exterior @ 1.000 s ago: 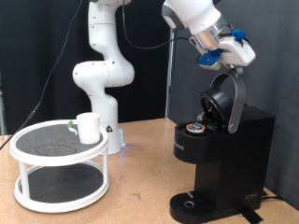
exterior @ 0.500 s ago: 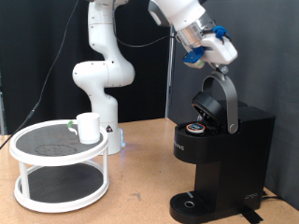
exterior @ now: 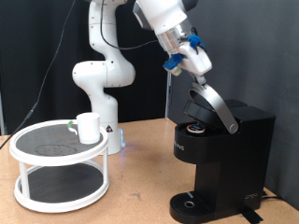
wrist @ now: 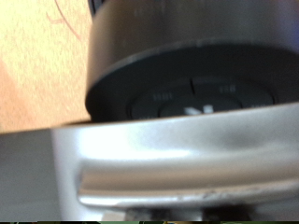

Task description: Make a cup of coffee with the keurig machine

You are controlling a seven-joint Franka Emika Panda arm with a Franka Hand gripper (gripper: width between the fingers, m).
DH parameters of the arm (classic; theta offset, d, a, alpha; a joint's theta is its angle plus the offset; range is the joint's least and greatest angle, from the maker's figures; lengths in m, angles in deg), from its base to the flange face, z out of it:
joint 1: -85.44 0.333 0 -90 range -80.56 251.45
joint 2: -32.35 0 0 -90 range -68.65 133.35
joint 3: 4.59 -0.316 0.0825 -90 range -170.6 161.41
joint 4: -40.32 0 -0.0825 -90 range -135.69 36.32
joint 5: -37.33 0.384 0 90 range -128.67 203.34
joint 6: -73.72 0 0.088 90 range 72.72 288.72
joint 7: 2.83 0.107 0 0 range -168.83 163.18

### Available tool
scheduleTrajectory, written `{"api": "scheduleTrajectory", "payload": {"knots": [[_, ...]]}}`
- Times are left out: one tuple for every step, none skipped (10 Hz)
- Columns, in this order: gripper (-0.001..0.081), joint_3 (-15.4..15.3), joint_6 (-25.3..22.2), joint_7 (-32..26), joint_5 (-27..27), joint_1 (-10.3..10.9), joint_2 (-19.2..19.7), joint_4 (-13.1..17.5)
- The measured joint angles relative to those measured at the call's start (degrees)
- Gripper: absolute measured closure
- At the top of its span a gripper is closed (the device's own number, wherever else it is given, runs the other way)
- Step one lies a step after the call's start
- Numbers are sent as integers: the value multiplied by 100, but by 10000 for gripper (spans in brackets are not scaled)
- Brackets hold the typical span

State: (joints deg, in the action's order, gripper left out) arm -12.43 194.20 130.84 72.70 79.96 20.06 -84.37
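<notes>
Wooden tabletop, black curtain behind. Keurig machine (exterior: 222,159) stands at exterior view's right, hinged lid (exterior: 207,101) partly raised, silver handle slanting up; pod (exterior: 193,124) seated in chamber beneath. Gripper (exterior: 194,71) at lid's handle top, apparently pressing on it; finger spread: cannot tell. Wrist view filled by silver lid handle (wrist: 177,163) and black dome, blurred. Cup (exterior: 88,127) sits well apart on white round two-tier rack (exterior: 58,168), exterior view's left. Step judged: closing lid over pod. Lid needs steady downward push until latched.
</notes>
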Motion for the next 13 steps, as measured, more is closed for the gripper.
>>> {"api": "scheduleTrajectory", "payload": {"knots": [[806,18,0,-4,-69,-50,19,-37],[806,31,0,-15,-161,-92,47,-70],[806,40,-2,-27,-294,-139,90,-110],[806,45,-2,-29,-463,-189,167,-137],[806,47,14,-28,-596,-236,272,-159],[806,48,68,-26,-680,-271,371,-179],[806,49,147,-23,-724,-293,456,-212],[806,49,265,-24,-763,-312,564,-266],[806,49,425,-32,-774,-318,688,-322],[806,47,583,-53,-774,-318,827,-368],[806,54,690,-108,-755,-334,905,-345],[806,53,718,-154,-739,-333,918,-333],[806,52,764,-239,-698,-333,921,-338]]}}
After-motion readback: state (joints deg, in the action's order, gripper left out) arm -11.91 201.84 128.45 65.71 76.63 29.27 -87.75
